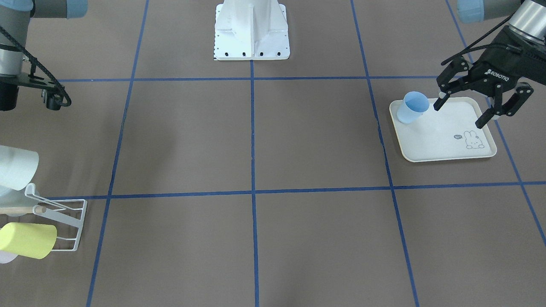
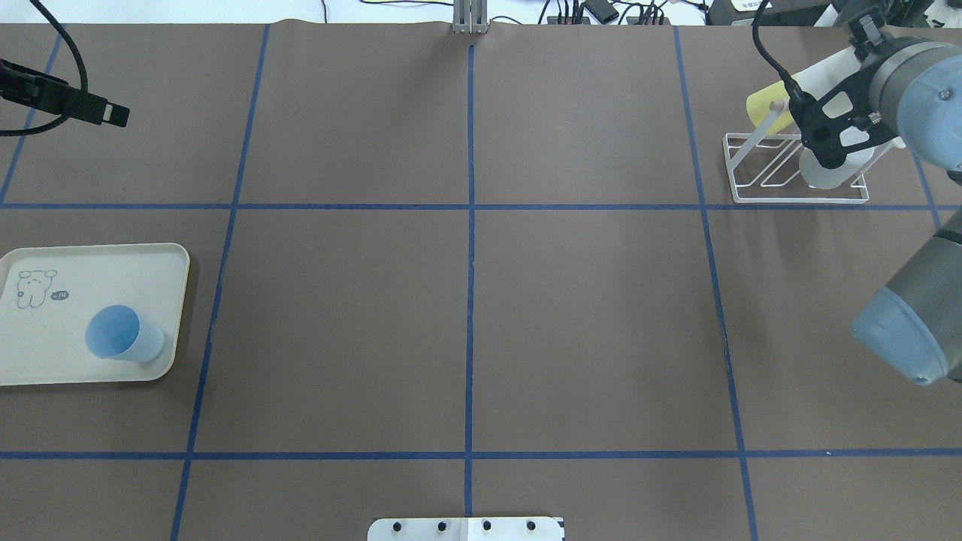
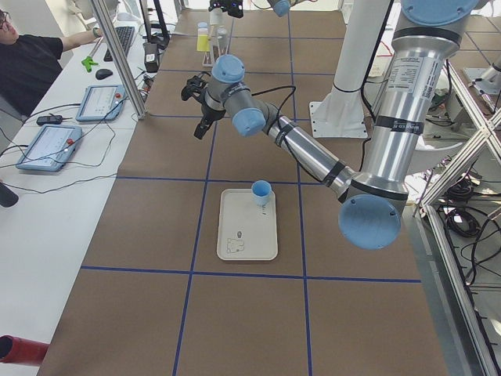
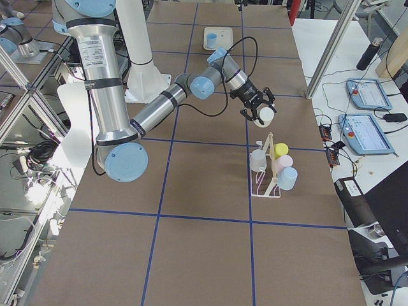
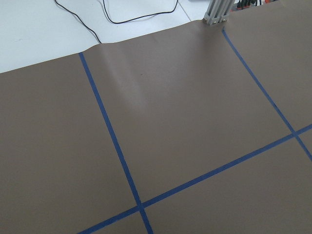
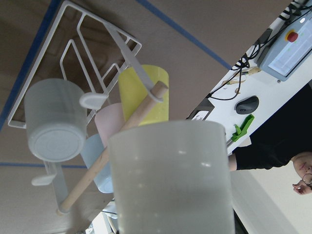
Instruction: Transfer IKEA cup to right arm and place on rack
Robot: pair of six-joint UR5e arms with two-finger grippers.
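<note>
- The right end effector [image 4: 260, 115] is clamped on a pale white IKEA cup [image 6: 170, 175]. The cup fills the foreground of the right wrist view, and the fingers themselves are out of sight there.
- In the exterior right view the held cup hangs just off the top of the rack [image 6: 124, 48], at about its 12 o'clock. It looks apart from the wire, though I cannot tell for certain.
- The rack's wooden rod [image 6: 112, 150] runs slantwise below the cup. A yellow cup [image 6: 146, 92], a pink cup [image 6: 109, 122], a light blue one and a grey-white cup [image 6: 53, 122] already hang there, and at least one rounded prong is bare.
- In the overhead view the rack stands at about 2 o'clock on the desk [image 2: 586, 323].
- The left end effector [image 1: 459, 115] is spread wide and holds nothing. It hovers beyond the rabbit-print tray [image 1: 435, 136], which is at 9 o'clock on the desk in the overhead view.
- A blue cup [image 1: 413, 107] stands on the tray's 4 o'clock corner in the overhead view, near the left fingers but not touched.
- My judgement of progress: the hand-over is done, as the cup is with the right arm at the rack.
- What is left is to slip the cup over a free prong and let go. The blue cup would be a later round.
</note>
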